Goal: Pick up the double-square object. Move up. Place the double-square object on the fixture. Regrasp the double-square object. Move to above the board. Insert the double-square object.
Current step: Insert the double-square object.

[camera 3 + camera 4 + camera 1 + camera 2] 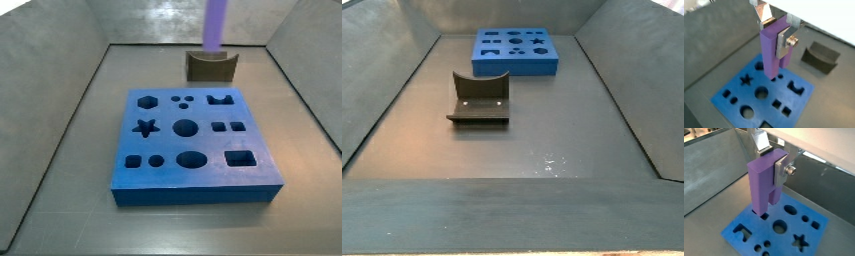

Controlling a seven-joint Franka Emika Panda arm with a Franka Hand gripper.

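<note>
I see the gripper point(783, 39) above the board point(734, 100) pinching the purple block point(774, 52) near its top; it looks light, stiff, maybe slick.

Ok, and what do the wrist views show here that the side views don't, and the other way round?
Only the wrist views show the gripper. Its silver fingers are shut on the upright double-square object, held above the board. Only the side views show the whole board with every cut-out. Shared: the board, the fixture in a wrist view, and the double-square object's lower end in a side view.
</note>
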